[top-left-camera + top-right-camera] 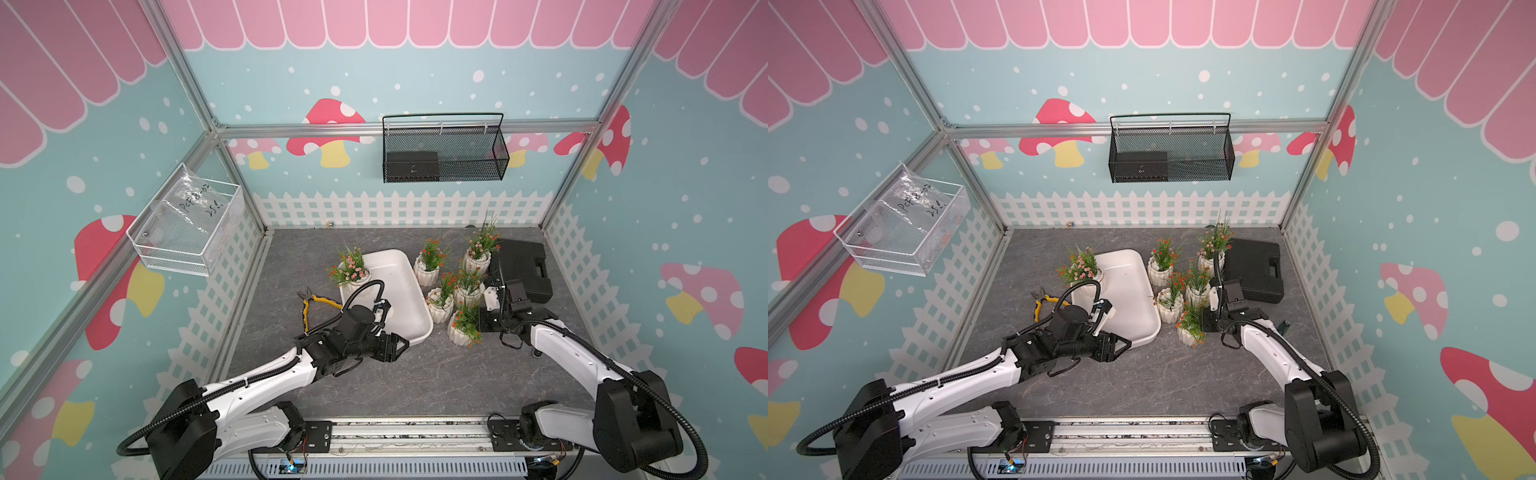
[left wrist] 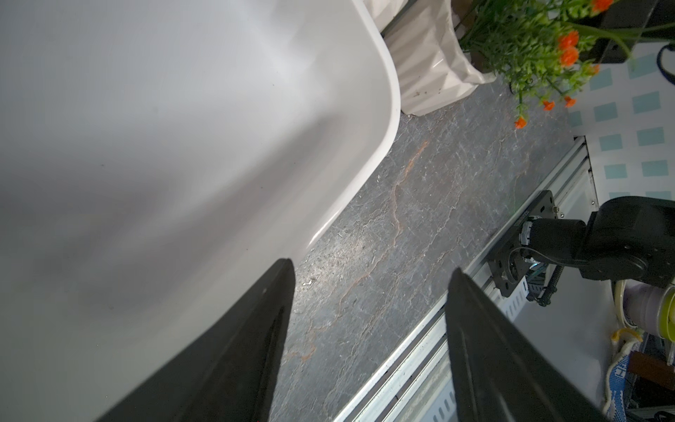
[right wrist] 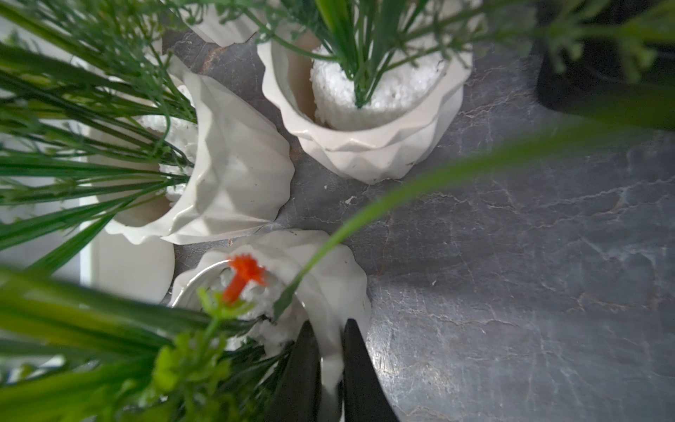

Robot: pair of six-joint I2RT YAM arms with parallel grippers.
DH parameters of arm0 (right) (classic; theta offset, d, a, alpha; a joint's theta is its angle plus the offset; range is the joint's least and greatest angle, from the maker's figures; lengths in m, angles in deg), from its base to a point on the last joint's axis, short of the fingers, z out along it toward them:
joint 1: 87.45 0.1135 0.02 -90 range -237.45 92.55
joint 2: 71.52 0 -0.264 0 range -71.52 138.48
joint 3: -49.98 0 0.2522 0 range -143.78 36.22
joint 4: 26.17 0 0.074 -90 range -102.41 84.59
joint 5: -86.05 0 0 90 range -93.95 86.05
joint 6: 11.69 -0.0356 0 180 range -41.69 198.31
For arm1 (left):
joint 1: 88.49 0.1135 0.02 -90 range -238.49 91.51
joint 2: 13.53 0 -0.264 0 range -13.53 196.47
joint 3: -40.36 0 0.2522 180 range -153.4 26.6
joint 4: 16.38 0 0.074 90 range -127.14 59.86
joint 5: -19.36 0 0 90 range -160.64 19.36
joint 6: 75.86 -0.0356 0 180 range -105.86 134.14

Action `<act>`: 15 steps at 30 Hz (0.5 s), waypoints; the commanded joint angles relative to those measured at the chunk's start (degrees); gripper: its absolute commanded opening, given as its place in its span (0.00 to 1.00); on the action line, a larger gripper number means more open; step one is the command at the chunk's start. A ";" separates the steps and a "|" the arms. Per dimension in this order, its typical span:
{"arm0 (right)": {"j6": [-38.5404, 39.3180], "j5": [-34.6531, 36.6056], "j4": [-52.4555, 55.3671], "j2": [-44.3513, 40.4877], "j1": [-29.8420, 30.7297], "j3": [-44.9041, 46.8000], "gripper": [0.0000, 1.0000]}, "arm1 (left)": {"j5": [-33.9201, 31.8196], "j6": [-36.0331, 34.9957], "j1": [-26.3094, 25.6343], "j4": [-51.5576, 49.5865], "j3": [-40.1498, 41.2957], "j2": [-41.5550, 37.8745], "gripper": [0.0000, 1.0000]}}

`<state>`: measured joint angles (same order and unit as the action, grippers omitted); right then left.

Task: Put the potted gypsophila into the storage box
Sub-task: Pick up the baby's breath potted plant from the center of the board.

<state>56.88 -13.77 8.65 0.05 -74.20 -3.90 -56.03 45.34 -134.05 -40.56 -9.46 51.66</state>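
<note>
One potted gypsophila (image 1: 356,284) appears to stand in the far left corner of the storage box (image 1: 399,291), which is otherwise bare. Five more stand on the counter (image 1: 436,374) just beside its right rim. The right gripper (image 3: 330,325) pinches the rim of the nearest pot (image 3: 336,270); the left gripper (image 2: 372,265), spread and empty, hovers at the box's near corner.

surface: grey marbled tabletop (image 1: 436,382) | on it: storage box (image 1: 399,286), potted gypsophila (image 1: 427,272), pliers (image 1: 309,301), black case (image 1: 523,266)

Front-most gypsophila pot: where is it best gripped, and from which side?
Probably pinch the front pot by its rim wall from above, on its bare-floor side toward the right arm; neighbouring pots crowd the other side and sprigs fill the middle. The right gripper is shut on that rim.
</note>
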 commanded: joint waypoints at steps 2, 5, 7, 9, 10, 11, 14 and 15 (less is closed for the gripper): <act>0.07 0.92 3.95 -2.42 0.45 -1.16 0.00 | -1.24 -0.70 -0.32 -0.23 -0.60 -0.06 0.67; 0.08 0.82 4.59 -3.66 0.45 -1.78 0.00 | -1.43 -0.70 -0.32 0.11 -0.52 0.30 0.67; -0.15 0.68 4.93 -4.37 0.45 -2.05 0.00 | -1.25 -0.75 -0.32 0.42 -0.55 0.77 0.67; -0.19 0.42 5.47 -5.17 0.46 -2.54 0.00 | -1.13 -0.92 -0.33 0.18 -0.86 0.99 0.67; -0.17 0.55 5.93 -5.58 0.45 -2.80 0.00 | -1.08 -0.97 -0.34 0.22 -0.95 0.96 0.67; -0.10 0.89 6.50 -6.12 0.45 -3.18 0.00 | -1.15 -0.97 -0.32 0.13 -0.87 0.83 0.67; -0.10 1.36 7.78 -7.85 0.45 -4.13 0.00 | -1.50 -0.97 -0.32 0.58 -0.46 0.34 0.67; -0.09 1.30 8.07 -8.44 0.43 -4.48 0.00 | -1.63 -0.97 -0.33 0.60 -0.42 0.29 0.67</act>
<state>56.88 -12.27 16.93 -5.43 -74.20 -5.01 -56.55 45.14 -134.05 -40.56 -9.46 52.31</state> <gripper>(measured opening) 0.126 0.670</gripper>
